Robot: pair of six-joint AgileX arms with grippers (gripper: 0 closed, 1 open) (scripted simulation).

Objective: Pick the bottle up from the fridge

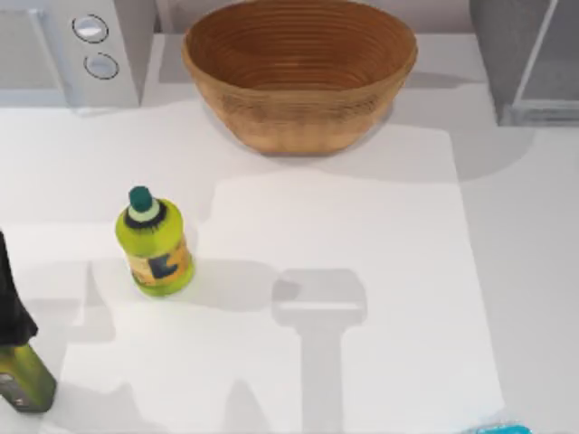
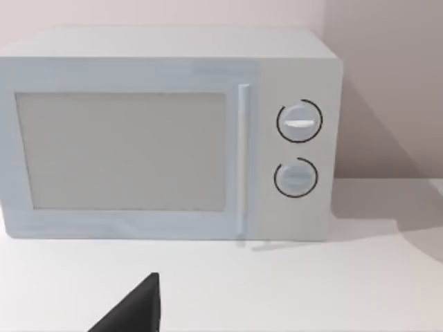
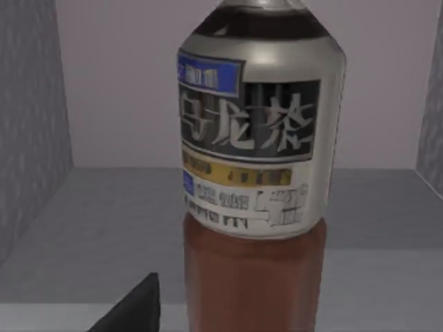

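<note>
The bottle [image 3: 252,173] stands upright inside the fridge [image 3: 41,138], very close in the right wrist view. It has brown liquid below, a silver label with blue and dark print, and a dark collar at the top. Grey fridge walls rise on both sides of it and a grey floor lies under it. A dark part of my right gripper [image 3: 131,308] shows just in front of the bottle, apart from it. In the top view the fridge [image 1: 529,63] sits at the table's back right corner. A dark part of my left gripper [image 2: 135,308] hangs over the table, facing the light grey box.
A light grey box with two round knobs [image 2: 166,131] stands at the back left [image 1: 81,45]. A wicker basket [image 1: 298,68] sits at the back middle. A yellow-green bottle [image 1: 156,244] stands left of centre, an olive bottle [image 1: 23,362] at the left edge.
</note>
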